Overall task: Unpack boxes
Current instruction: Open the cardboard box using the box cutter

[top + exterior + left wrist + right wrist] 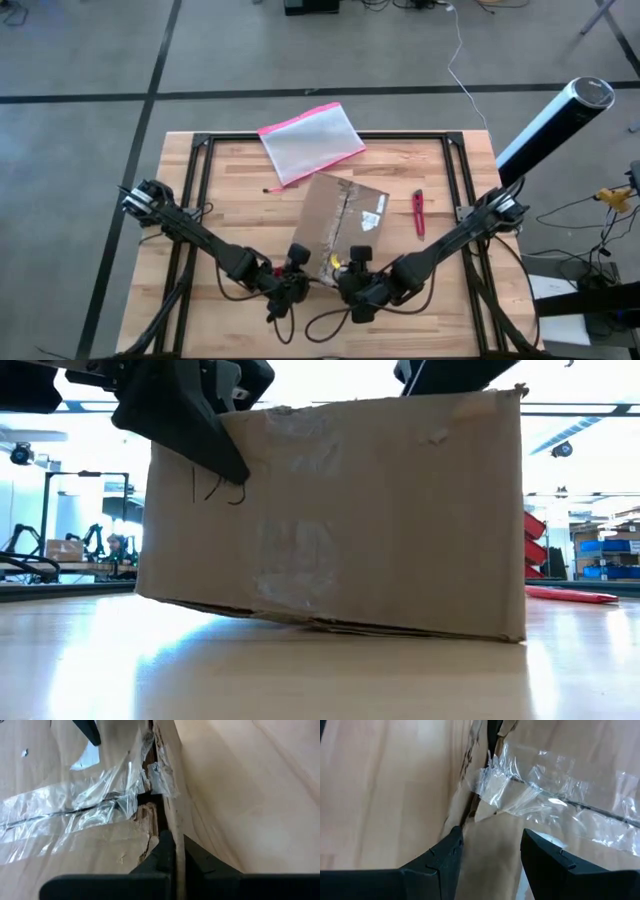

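We saw the cardboard box [343, 220] near the middle of the table [240, 190], with its taped seam [343, 228] running away from the arms, towards the far edge. Both grippers met it at the near end, so neither arm was clearly nearer. The left gripper [297, 262] was pinching the box edge at the seam's end, the cardboard between its fingers [165, 855]. The right gripper [490, 855] was spread, its fingers both standing on the same side of the torn tape. The near edge seemed a little lifted.
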Motion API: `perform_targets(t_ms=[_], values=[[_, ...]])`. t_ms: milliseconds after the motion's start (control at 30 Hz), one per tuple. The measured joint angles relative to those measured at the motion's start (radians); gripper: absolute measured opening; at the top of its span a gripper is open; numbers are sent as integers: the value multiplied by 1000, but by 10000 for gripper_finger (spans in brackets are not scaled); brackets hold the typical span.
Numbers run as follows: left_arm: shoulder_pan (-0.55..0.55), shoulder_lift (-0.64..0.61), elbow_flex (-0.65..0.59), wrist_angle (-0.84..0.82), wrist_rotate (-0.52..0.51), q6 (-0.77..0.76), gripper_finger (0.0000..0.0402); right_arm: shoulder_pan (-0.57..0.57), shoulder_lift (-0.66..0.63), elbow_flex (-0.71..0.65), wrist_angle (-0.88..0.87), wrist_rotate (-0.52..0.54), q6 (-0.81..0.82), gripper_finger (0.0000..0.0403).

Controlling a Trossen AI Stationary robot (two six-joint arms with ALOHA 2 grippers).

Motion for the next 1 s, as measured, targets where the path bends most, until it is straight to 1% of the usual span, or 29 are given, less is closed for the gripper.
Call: perform_targets(t_ms=[133,300,467,733,1000], values=[[0,0,0,11,0,6,0,-4,17,2,4,1,1,177],[0,0,-1,25,0,11,0,-10,27,2,-2,7,-4,191],[1,0,-1,29,11,11,0,-8,24,0,-24,68,-11,196],[2,0,-1,27,11,10,0,-8,22,2,-75,153,-16,176],[2,0,-1,29,44,-2,0,-10,24,58,-154,238,-33,174]])
